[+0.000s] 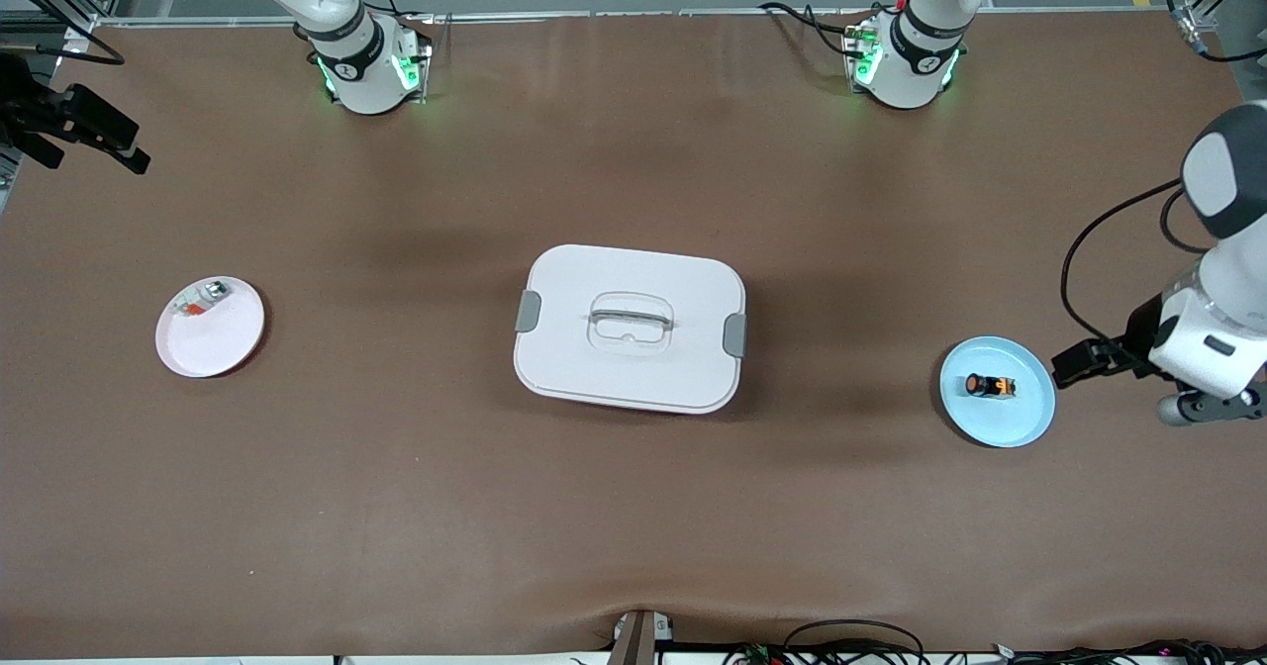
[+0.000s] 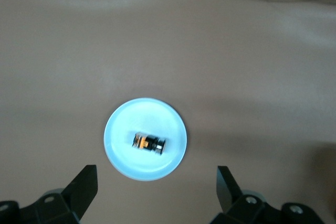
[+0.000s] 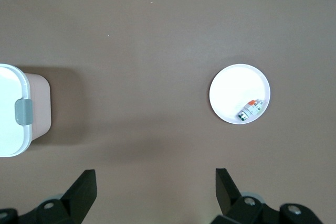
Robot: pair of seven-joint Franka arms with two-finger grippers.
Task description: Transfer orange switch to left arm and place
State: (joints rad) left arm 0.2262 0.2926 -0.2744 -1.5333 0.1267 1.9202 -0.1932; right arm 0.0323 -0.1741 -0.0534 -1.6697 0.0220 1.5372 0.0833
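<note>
Orange switch lies on blue plate, beside the spread, empty left hand.

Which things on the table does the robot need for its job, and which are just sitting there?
Needed:
orange switch, lying on the blue plate
box, to be avoided
left gripper, open
right gripper, open

Just lying about:
small silvery-white part
white plate under it

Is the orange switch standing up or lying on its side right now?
Lying on its side. The orange switch rests lengthwise on the blue plate, its orange face pointing sideways toward the box.
</note>
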